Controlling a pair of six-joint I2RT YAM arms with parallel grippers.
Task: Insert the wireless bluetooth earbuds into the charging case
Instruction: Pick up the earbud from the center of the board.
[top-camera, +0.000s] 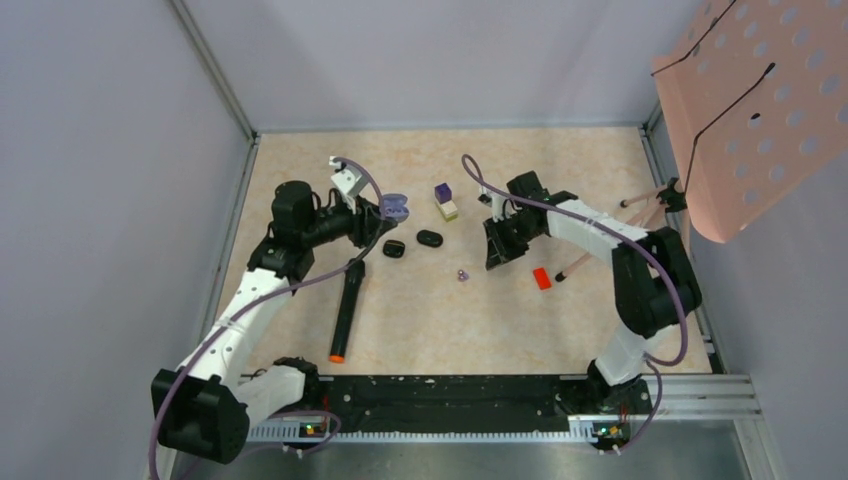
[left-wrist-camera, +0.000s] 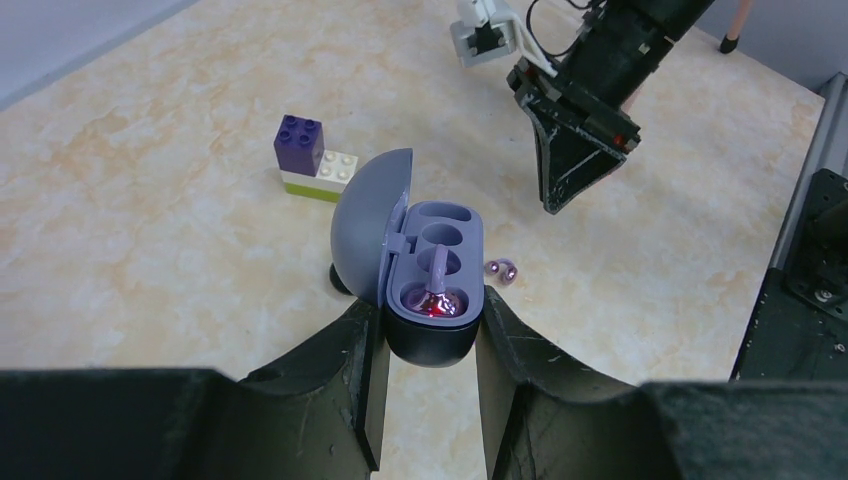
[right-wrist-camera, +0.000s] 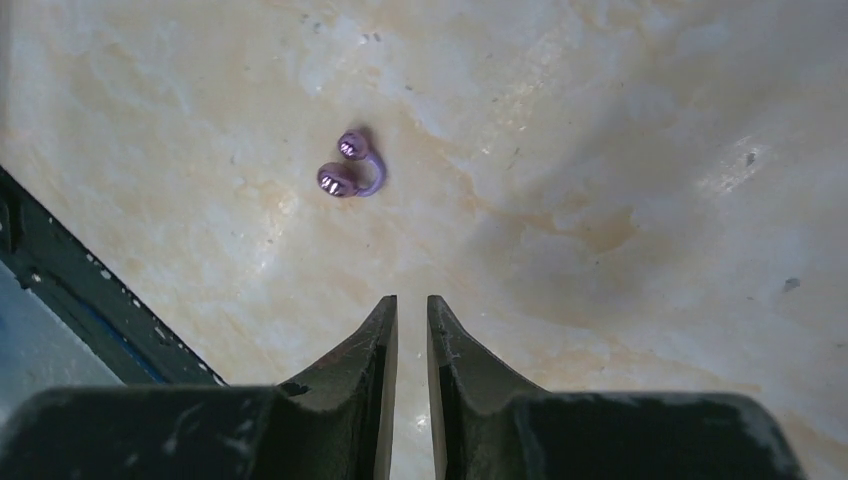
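My left gripper (left-wrist-camera: 430, 320) is shut on the charging case (left-wrist-camera: 440, 255), holding it off the table by its black base with the grey-purple lid swung open. A purple stemmed piece (left-wrist-camera: 437, 290) sits in the near slot, glowing red; the far slot is empty. In the top view the case (top-camera: 395, 206) hangs at the left gripper (top-camera: 385, 213). Two black oval cases (top-camera: 393, 249) (top-camera: 430, 238) lie on the table below it. A tiny pale purple curled piece (right-wrist-camera: 348, 168) lies ahead of my right gripper (right-wrist-camera: 412, 300), which is shut and holds nothing.
A purple and a white-yellow toy brick (top-camera: 445, 200) stand behind the black cases. A black tube with an orange tip (top-camera: 346, 310) lies at front left, a red block (top-camera: 542, 278) near the right arm. A pink perforated board (top-camera: 760, 110) leans at the right wall.
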